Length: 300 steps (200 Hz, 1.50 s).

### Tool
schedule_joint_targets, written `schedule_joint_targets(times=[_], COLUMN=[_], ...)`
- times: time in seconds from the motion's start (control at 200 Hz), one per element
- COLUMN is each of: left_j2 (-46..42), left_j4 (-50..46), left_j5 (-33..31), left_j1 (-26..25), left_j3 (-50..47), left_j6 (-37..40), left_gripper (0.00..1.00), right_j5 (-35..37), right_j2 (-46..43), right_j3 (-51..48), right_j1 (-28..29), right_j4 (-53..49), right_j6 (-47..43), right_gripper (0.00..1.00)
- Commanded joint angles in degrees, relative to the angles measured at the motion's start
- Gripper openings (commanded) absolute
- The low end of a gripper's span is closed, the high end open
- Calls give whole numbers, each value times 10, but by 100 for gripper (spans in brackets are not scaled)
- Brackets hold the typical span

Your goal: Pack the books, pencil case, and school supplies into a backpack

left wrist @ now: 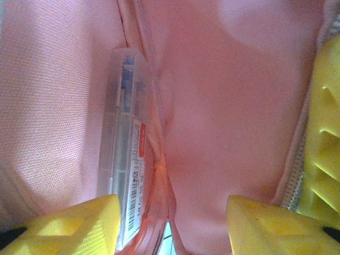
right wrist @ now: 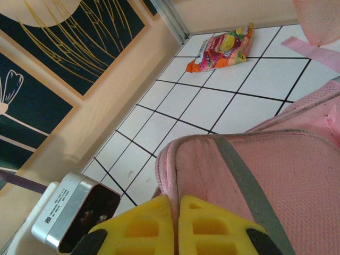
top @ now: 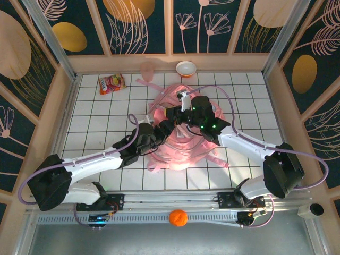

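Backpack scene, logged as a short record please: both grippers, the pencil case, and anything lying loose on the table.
backpack: pink, centre of the top view, both arms at it
left gripper: open, inside the backpack
pencil case: inside the backpack, beside one finger, not clamped
right gripper: shut on the backpack's rim
loose: snack packet, far left

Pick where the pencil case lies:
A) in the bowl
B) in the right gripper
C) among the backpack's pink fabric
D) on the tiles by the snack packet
C: the left wrist view shows the pencil case lying against the backpack fabric, just ahead of the open left gripper.
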Motion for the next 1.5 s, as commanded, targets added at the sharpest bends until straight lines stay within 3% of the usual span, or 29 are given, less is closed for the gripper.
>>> schedule_joint_targets(times=[0.0, 0.2, 0.39, 0.555, 0.786, 1.076, 1.196, 1.221, 1.281, 1.326, 1.401, 1.496], left_j2=[-47, -123, -166, -178, -150, -70, -54, -49, -38, -28, -11, 16], left_j4=[-26, -103, -185, -204, -202, -193, -186, -185, -185, -184, -182, -160], left_j5=[-30, -111, -209, -171, -145, -54, -31, -26, -16, -9, 5, 40], left_j1=[-5, -3, 14, 75, 108, 110, 111, 110, 110, 111, 111, 111], left_j3=[-8, -38, -23, -16, 6, 79, 91, 92, 93, 92, 89, 77], left_j6=[19, 56, 166, 193, 266, 413, 426, 425, 420, 415, 396, 376], left_gripper=[56, 62, 67, 69, 69, 67, 67, 67, 67, 67, 66, 65], right_j5=[0, -23, -30, -19, -3, 17, 19, 17, 8, 1, -1, 31], right_j2=[-30, -45, -60, -68, -72, -90, -97, -99, -105, -112, -128, -164], right_j3=[25, 22, -5, -48, -96, -50, -48, -47, -43, -42, -39, -41], right_j1=[6, 4, 6, 12, 49, 71, 71, 71, 71, 71, 71, 65], right_j4=[87, 34, -40, -62, -91, -333, -360, -360, -355, -349, -349, -361], right_j6=[-11, -41, -64, -55, -80, -371, -414, -407, -379, -346, -279, -180], right_gripper=[0, 0, 0, 0, 0, 0, 0, 4, 29, 38, 48, 51])
